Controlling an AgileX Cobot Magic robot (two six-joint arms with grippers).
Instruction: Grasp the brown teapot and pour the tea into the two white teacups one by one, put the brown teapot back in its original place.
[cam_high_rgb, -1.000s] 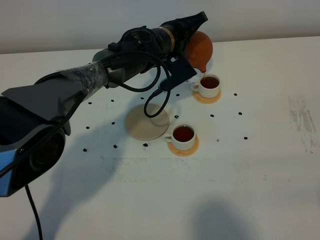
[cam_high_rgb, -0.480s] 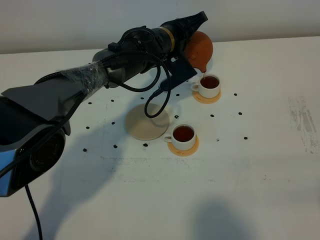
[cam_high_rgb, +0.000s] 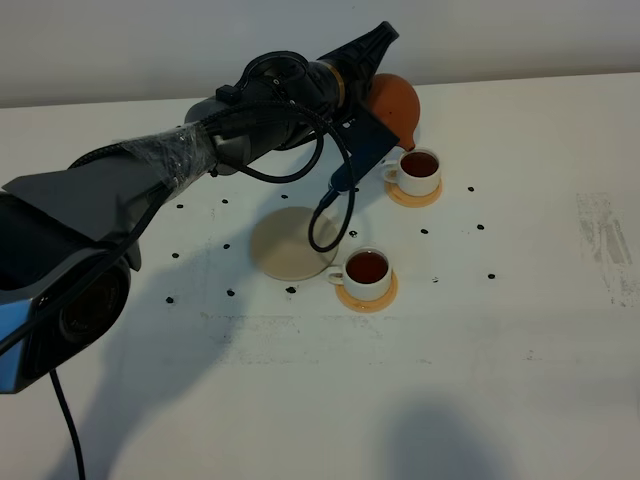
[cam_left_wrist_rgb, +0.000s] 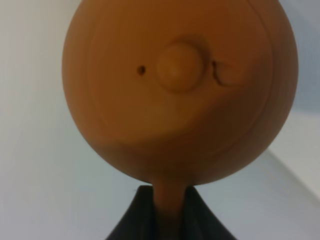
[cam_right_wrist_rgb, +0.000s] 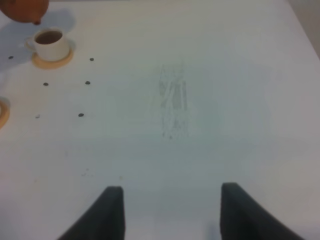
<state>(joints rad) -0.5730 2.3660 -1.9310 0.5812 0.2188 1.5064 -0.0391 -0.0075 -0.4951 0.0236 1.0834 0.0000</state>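
Observation:
The brown teapot (cam_high_rgb: 397, 104) hangs in my left gripper (cam_high_rgb: 372, 90) just behind and above the far white teacup (cam_high_rgb: 419, 170), its spout pointing down toward the cup with no stream showing. In the left wrist view my left gripper (cam_left_wrist_rgb: 167, 202) is shut on the loop handle of the teapot (cam_left_wrist_rgb: 180, 90), lid knob facing the camera. Both teacups hold dark tea; the near teacup (cam_high_rgb: 367, 270) sits on its orange-tan coaster. The beige disc coaster (cam_high_rgb: 285, 248) lies bare. My right gripper (cam_right_wrist_rgb: 172, 210) is open over bare table, far to the right of the far cup (cam_right_wrist_rgb: 49, 43).
Small black dots (cam_high_rgb: 479, 226) are scattered over the white table (cam_high_rgb: 520, 350). A black cable (cam_high_rgb: 330, 215) from the left arm dangles over the beige disc. A scuffed patch (cam_right_wrist_rgb: 172, 107) marks the table ahead of the right gripper.
The teapot has tipped back a little from the far cup, and the thin stream of tea has stopped. The arm's cable has swung toward the near cup.

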